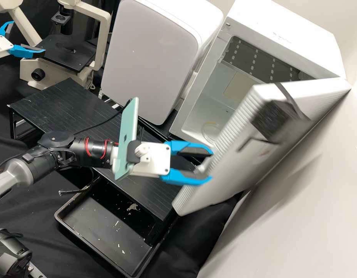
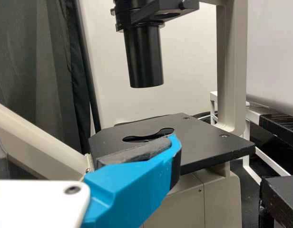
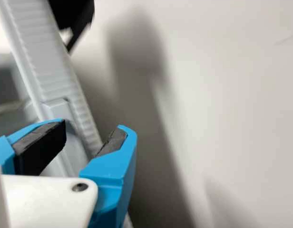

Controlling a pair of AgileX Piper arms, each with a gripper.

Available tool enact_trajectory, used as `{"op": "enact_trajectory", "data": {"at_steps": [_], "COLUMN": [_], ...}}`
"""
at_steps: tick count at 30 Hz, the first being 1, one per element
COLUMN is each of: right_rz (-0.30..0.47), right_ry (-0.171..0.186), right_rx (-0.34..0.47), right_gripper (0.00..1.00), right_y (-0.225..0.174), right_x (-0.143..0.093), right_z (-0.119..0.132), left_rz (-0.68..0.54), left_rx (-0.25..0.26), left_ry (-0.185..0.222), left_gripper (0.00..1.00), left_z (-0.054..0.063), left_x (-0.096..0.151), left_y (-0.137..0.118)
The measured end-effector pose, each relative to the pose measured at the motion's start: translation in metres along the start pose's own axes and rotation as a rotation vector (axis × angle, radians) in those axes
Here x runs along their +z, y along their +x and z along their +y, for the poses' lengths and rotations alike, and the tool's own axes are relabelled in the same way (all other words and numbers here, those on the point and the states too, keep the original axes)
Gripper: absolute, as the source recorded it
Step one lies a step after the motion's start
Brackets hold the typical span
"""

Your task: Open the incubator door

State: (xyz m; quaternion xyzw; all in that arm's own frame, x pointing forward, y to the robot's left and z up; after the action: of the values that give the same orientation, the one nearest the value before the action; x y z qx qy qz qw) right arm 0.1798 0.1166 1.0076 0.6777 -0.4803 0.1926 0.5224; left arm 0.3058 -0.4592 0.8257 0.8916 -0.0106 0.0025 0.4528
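Note:
At the right of the high view stands the white incubator (image 1: 286, 42), its interior exposed. Its white ribbed door (image 1: 228, 173) stands swung out on the right side, with a blurred black piece strapped to it. My right gripper (image 1: 211, 166) is at the door's free edge, fingers apart around a small silvery latch part. In the right wrist view that gripper (image 3: 92, 137) has its fingers spread, and the ribbed door edge (image 3: 46, 57) runs behind them. My left gripper (image 1: 28, 38) is open beside the microscope, far from the incubator; one finger of this gripper (image 2: 132, 183) shows before the stage.
A white rounded cabinet (image 1: 147, 58) stands left of the incubator. The microscope (image 1: 62, 52) is at the back left. A black slatted platform (image 1: 66, 104) and a black tray (image 1: 60, 216) lie below the right arm. A pale wall (image 1: 294, 216) rises close behind the door.

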Motion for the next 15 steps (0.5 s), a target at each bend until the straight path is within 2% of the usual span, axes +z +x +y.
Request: {"op": "enact_trajectory", "data": {"at_steps": [3,6,11,15], "right_rz": [-0.009,0.015,0.098,0.208], "right_ry": [-0.001,-0.006,-0.039,-0.079], "right_rx": [0.065,0.050,0.010,-0.033], "right_gripper": [1.00,1.00,1.00,1.00], "right_y": [0.000,-0.002,-0.006,-0.012], "right_x": [0.001,-0.002,-0.010,-0.019], "right_z": [0.006,0.003,-0.011,-0.029], "left_rz": [0.000,0.000,0.000,0.000], "left_rx": [0.000,0.000,0.000,0.000], "left_ry": [0.000,0.000,0.000,0.000], "left_gripper": [1.00,1.00,1.00,1.00], "left_z": [0.000,0.000,0.000,0.000], "left_x": [0.000,0.000,0.000,0.000], "left_y": [0.000,0.000,0.000,0.000]}}
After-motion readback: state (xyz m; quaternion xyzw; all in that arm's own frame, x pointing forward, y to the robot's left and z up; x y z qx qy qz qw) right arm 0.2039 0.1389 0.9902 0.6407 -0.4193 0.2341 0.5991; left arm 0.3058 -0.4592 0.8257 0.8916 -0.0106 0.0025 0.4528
